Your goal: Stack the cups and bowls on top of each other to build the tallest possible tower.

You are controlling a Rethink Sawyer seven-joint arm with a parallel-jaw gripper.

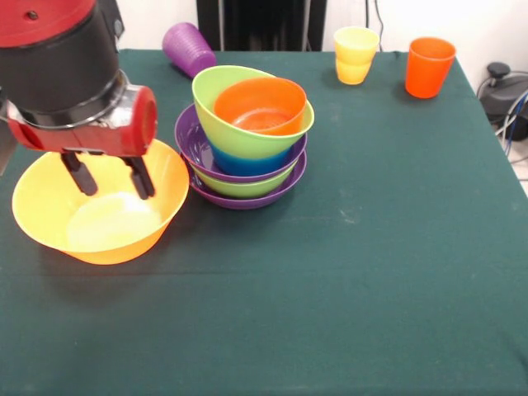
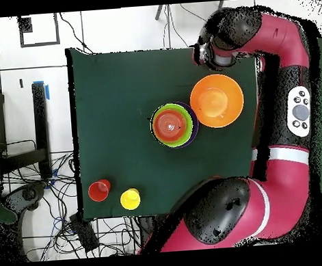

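my pincer (image 1: 111, 177) hangs over the left side of the desk (image 1: 371, 272), its two dark fingers (image 1: 140, 177) spread apart and held high on the near side of the big yellow-orange bowl (image 1: 49, 210), clamped on nothing. that bowl sits upright near the desk's left edge, and in the overhead view my arm (image 2: 286, 116) curves round beside it.

just right of it, touching or nearly so, stands the tower (image 1: 247, 140) — a wide purple bowl (image 1: 247, 200) at the bottom, a green one (image 1: 239, 187) nested in it, a second purple bowl (image 1: 191, 144) above, then the small blue bowl (image 1: 247, 162), then a green bowl (image 1: 219, 107) tilted a little, and the small red-orange bowl (image 1: 260, 106) resting inside that at the top. the pile stands towards the desk's far edge, left of the middle.

behind the tower, at the far edge, the ribbed purple cup (image 1: 188, 48) lies on its side. further right along the same edge stand yellow-orange cups (image 1: 355, 54), one nested in another, upright. last, near the far right corner, the orange-red cup (image 1: 429, 66) stands upright — apart from the yellow ones, and well apart from the tower.
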